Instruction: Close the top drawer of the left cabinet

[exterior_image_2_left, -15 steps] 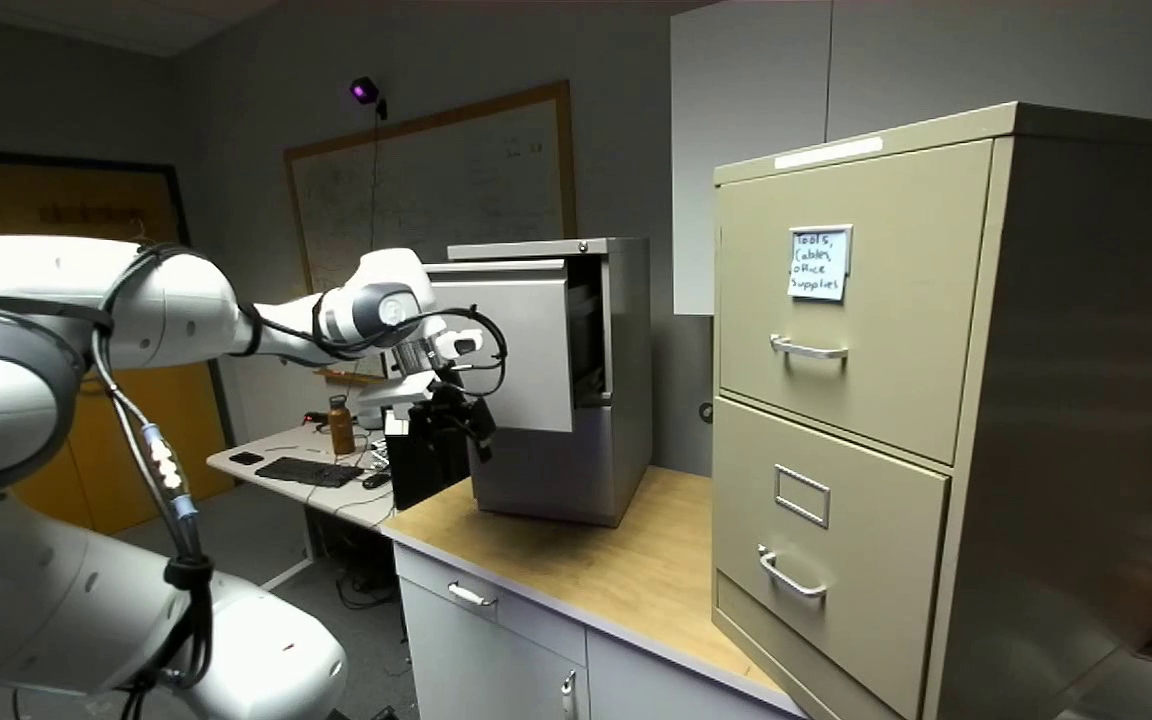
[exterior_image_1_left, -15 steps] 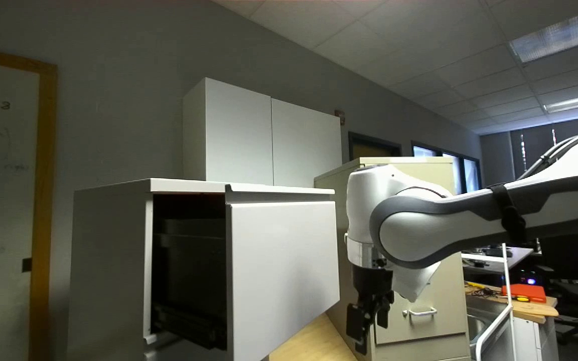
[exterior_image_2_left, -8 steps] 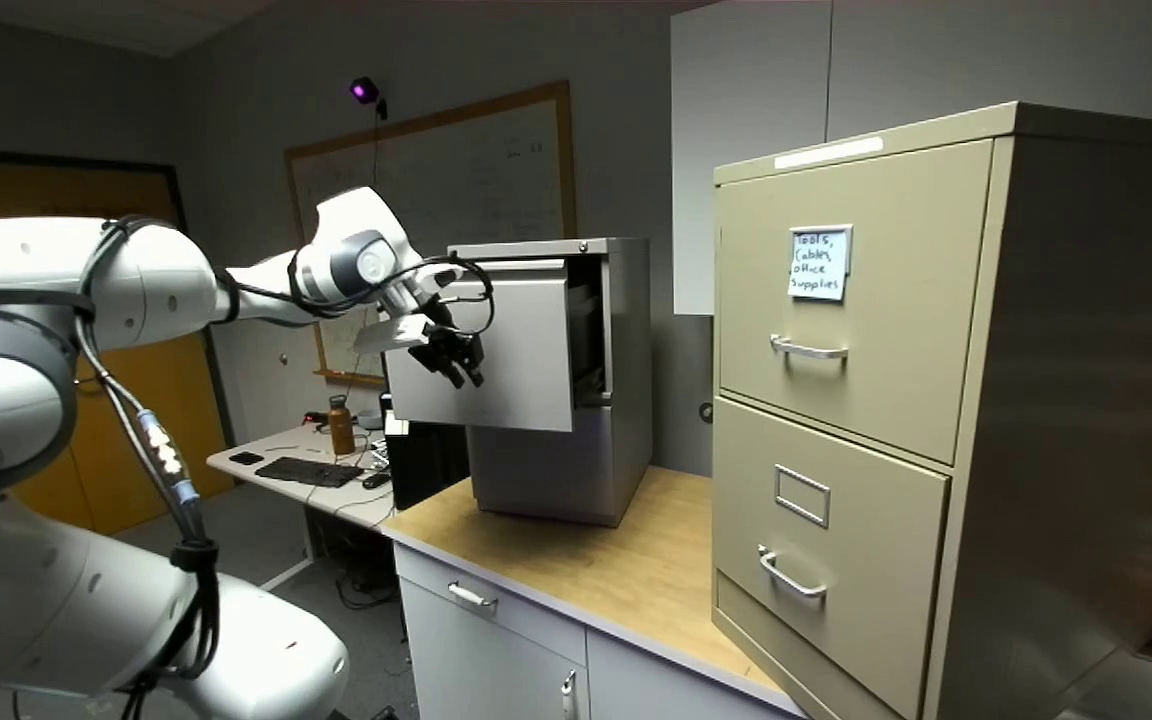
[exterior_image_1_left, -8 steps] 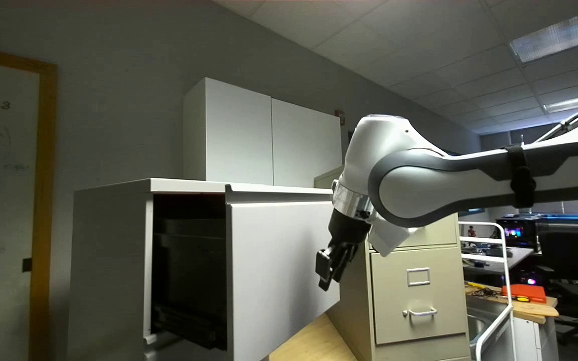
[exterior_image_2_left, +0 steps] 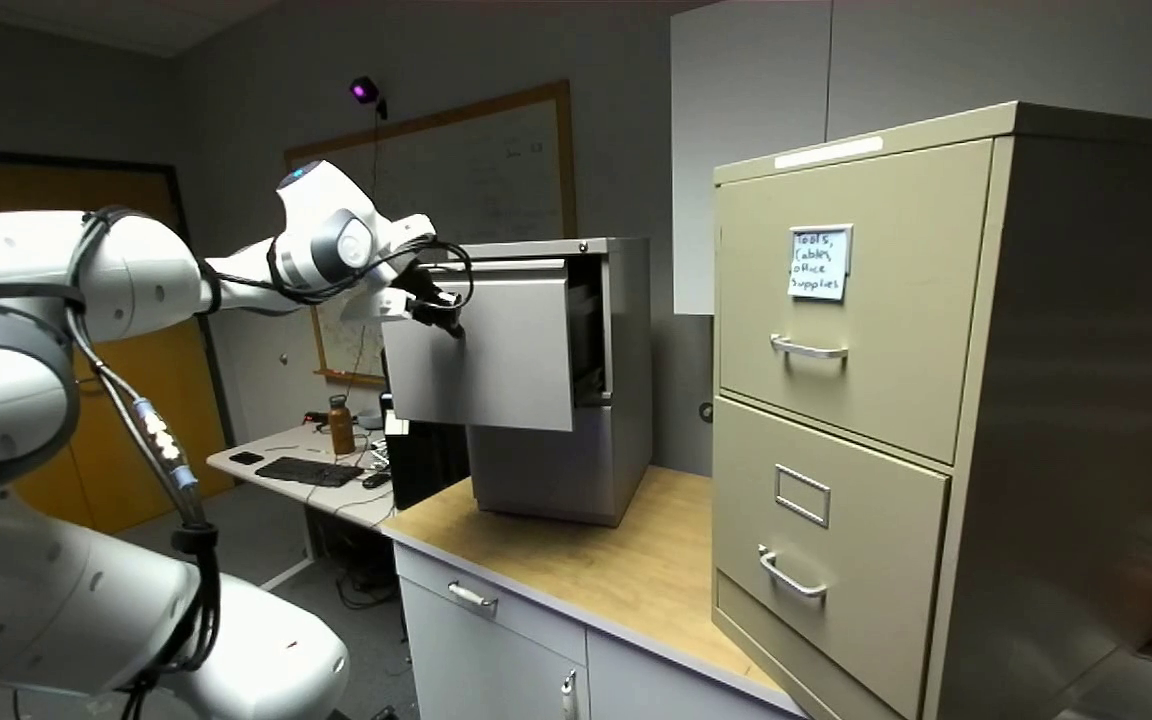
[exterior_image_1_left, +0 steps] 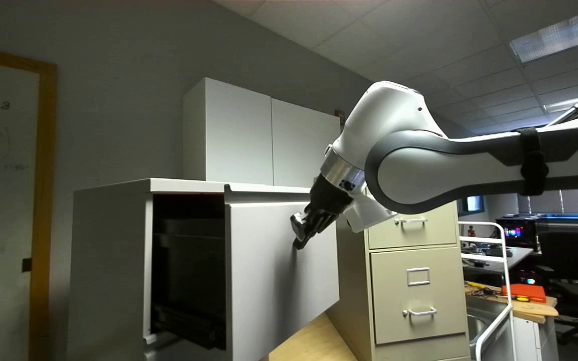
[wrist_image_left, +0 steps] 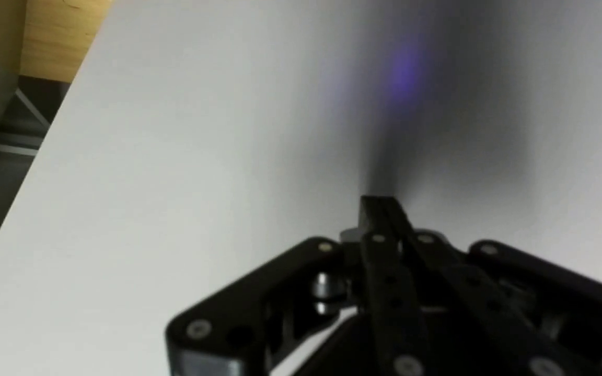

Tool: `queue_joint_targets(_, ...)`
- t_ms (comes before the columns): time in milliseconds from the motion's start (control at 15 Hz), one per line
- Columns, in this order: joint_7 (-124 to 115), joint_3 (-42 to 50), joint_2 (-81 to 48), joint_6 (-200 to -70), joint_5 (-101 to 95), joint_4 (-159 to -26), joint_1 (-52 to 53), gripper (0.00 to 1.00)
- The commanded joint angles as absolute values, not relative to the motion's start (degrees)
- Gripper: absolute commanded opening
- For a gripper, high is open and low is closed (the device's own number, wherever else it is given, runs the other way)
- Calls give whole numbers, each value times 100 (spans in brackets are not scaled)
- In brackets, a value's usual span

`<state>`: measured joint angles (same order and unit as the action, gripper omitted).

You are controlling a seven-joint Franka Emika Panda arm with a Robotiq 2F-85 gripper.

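Standing open, the top drawer [exterior_image_1_left: 269, 271] is projecting from the left cabinet [exterior_image_1_left: 108, 271], with the dark interior showing behind its plain white front. The gripper [wrist_image_left: 379, 200] is pointing downward at a slant toward the upper half of that front in both exterior views. In the wrist view its fingers [wrist_image_left: 373, 222] are lying together, the tips at or just beside the front; contact cannot be confirmed. A shadow [exterior_image_1_left: 285, 291] is falling on the front below the tips. In an exterior view, the left cabinet is resting on a wood-topped counter [exterior_image_2_left: 646, 560], while a beige filing cabinet [exterior_image_2_left: 866, 400] is standing nearer, to the right and apart. A whiteboard [exterior_image_2_left: 476, 160] is hanging on the far wall [exterior_image_2_left: 616, 150].
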<state>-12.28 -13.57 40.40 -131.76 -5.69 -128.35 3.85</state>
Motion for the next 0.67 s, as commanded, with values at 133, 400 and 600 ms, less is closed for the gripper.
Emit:
queue_joint_targets(133,-1557,-1585,3434,-13711,-524,-12327,277,9)
queue_joint_targets(400,-1539,-1608,2748,-13743,-411,-11792,357,8)
queue_joint_targets(600,-1544,-1632,2172,-13691,-361,-11231,411,8)
